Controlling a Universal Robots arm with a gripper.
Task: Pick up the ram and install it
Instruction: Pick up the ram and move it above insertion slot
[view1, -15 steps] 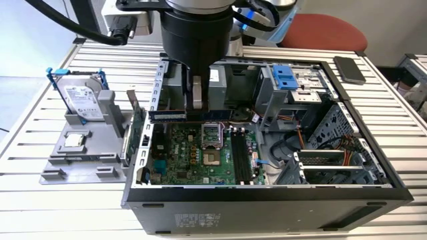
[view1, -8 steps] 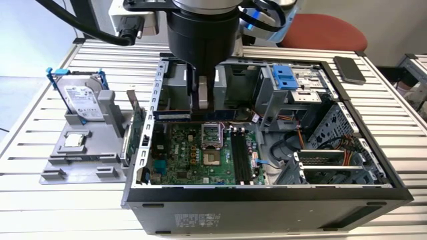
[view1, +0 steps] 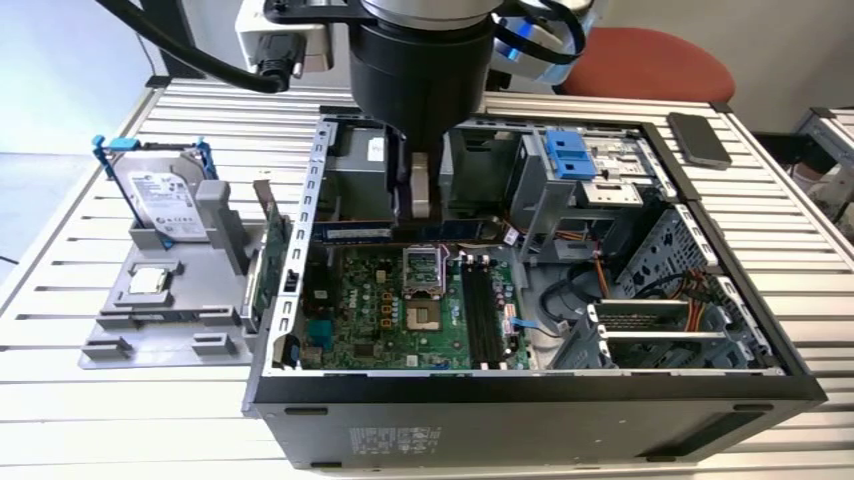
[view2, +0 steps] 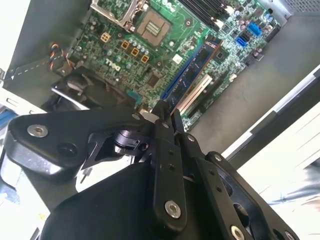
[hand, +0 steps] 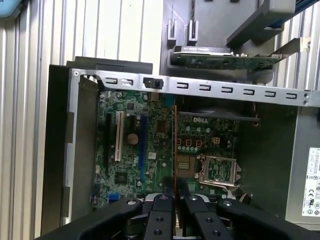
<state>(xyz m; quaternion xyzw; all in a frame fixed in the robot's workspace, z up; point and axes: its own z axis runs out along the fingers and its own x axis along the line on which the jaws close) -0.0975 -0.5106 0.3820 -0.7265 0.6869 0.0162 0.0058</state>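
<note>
Sitting on the slatted table (view1: 94, 420), the open computer case (view1: 534, 410) takes the middle and lower right of the exterior view. Its perforated metal rim runs up the left side of the bay. Arm (view1: 414, 70) drops from top centre into the upper part of the bay. Motherboard (view1: 387, 310) lies flat on the case floor; black memory slots (view1: 483, 310) run up-and-down in frame near its right edge. Grey holder (view1: 160, 320), centre left and outside the case, carries the hard drive (view1: 167, 200), with the green card (view1: 274, 250) upright along its right edge.

Gripper (view1: 419, 212) is clamped onto the ram (view1: 354, 232), fingers closed on its middle. Ram hangs level, crosswise to the slots, over the board's upper edge. Its left end is just beside the case rim and its right end is near the drive cage (view1: 534, 190).

In the second wrist view the ram (view2: 192, 70) juts from the gripper (view2: 166, 107) over open board (view2: 125, 45).
</note>
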